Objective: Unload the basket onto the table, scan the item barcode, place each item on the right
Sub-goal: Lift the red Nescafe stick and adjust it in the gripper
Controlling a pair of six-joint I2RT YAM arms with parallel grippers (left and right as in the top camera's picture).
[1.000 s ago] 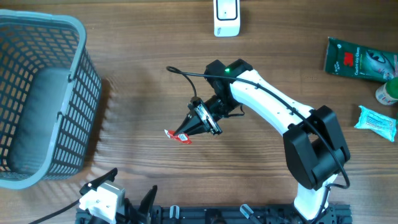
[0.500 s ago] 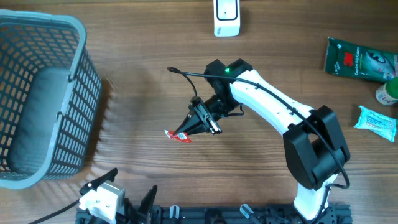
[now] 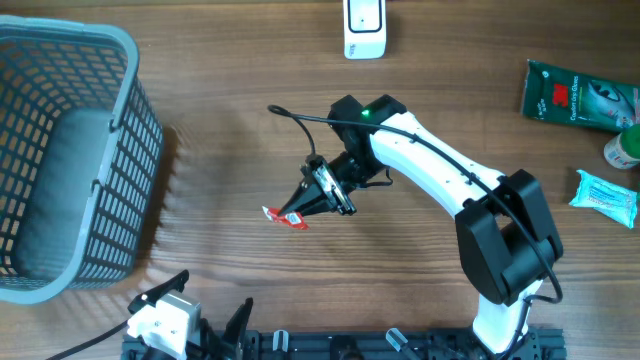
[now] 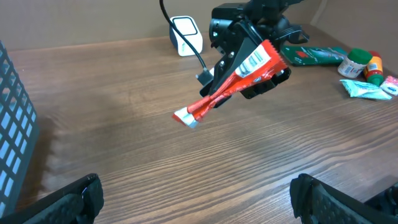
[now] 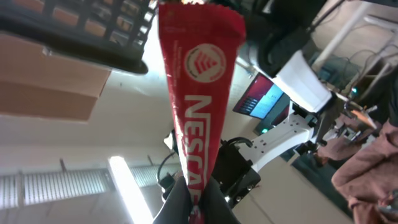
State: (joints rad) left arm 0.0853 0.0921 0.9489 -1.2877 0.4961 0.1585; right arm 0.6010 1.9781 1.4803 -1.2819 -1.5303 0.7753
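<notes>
Pinching red foil stick sachet [image 3: 281, 217] in our closed right gripper [image 3: 300, 211], mid-table. Its long axis points near-left, away from the white box-shaped scanner [image 3: 364, 28] at the far edge. Right arm is nearer. Left gripper [image 4: 199, 205] is spread wide.

Overhead looks down, left wrist low across table [image 4: 186, 168], right wrist upward; all share sachet [image 4: 235, 86].

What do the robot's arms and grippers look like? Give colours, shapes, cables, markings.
The right arm has white shells between chunky black joints, a green light on its black wrist housing, and a thin black cable looping off it. The right gripper is black and tapering. The left gripper has black fingers on a white mount.
</notes>
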